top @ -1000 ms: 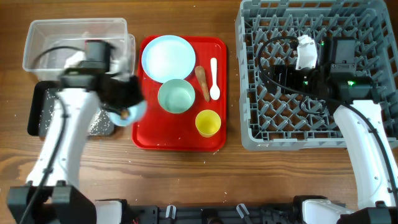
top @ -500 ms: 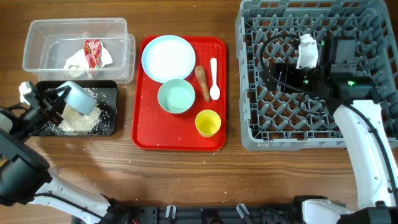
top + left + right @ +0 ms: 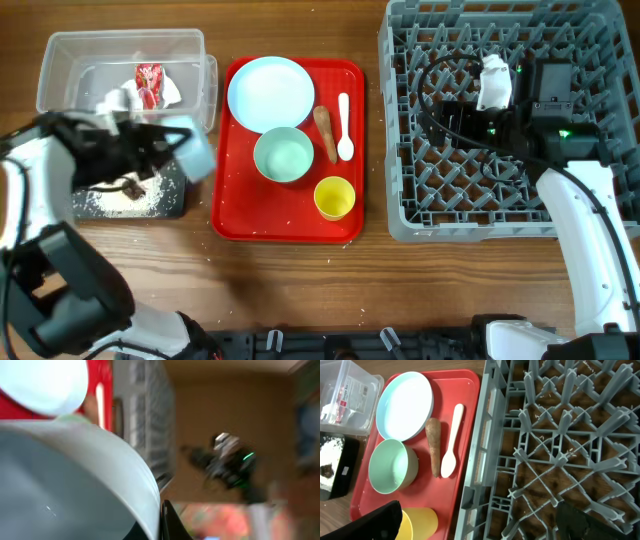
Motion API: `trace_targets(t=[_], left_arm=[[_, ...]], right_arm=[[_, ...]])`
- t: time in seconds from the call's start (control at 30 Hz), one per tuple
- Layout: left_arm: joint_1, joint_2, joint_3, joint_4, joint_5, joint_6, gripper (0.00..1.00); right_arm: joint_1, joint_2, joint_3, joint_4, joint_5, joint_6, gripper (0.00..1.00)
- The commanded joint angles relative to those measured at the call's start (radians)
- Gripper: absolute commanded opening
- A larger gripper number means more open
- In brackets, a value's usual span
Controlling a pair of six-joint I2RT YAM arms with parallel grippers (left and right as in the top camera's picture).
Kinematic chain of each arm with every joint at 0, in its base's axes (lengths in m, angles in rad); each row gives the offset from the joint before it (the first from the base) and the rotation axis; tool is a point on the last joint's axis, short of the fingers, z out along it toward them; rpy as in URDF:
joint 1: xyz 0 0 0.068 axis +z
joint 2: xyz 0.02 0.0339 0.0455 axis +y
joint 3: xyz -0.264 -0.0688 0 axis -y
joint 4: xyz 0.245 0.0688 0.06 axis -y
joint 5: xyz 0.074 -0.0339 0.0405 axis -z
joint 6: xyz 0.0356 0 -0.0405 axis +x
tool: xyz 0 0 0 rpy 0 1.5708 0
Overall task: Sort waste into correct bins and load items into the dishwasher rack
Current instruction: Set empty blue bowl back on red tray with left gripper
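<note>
The rack (image 3: 470, 190) holds nothing yet. The right gripper (image 3: 477, 510) hangs over it with its fingers spread wide and empty. The red tray (image 3: 240, 215) carries the rest of the dishes. The black tray (image 3: 178, 200) sits to its left, with rice (image 3: 115, 202) heaped inside.

The left gripper (image 3: 160, 143) holds the blue bowl (image 3: 197, 152) by its rim, in the air above the gap between the black tray and the red tray. Two dark fingers show, one on each side of the rim, in the wrist view.

The grip takes one edge only, and both views are smeared by motion. A fast swing toward the rack could twist the bowl loose, or fling out any grains stuck inside. A low path could clip the green bowl (image 3: 284, 155) or the rack wall.

The blue bowl looks tipped on its side rather than upright. The blur hides which way its mouth faces. Being round, it has no long axis.
</note>
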Motion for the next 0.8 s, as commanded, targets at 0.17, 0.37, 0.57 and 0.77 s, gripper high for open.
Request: trace_targets(t=[0.17, 0.37, 0.57, 0.77], left_arm=[[-0.541, 0.006, 0.006, 0.249, -0.924, -0.409, 0.04], [-0.709, 0.007, -0.001, 0.238, -0.983, -0.495, 0.1], [-0.78, 0.019, -0.002, 0.237, -0.983, -0.496, 0.26], [-0.784, 0.019, -0.001, 0.124, -0.982, -0.496, 0.5]], right_arm=[[0.007, 0.011, 0.012, 0.006, 0.003, 0.014, 1.0], [0.007, 0.011, 0.012, 0.013, 0.003, 0.014, 1.0], [0.007, 0.011, 0.012, 0.013, 0.003, 0.013, 1.0], [0.007, 0.011, 0.012, 0.014, 0.003, 0.013, 1.0]])
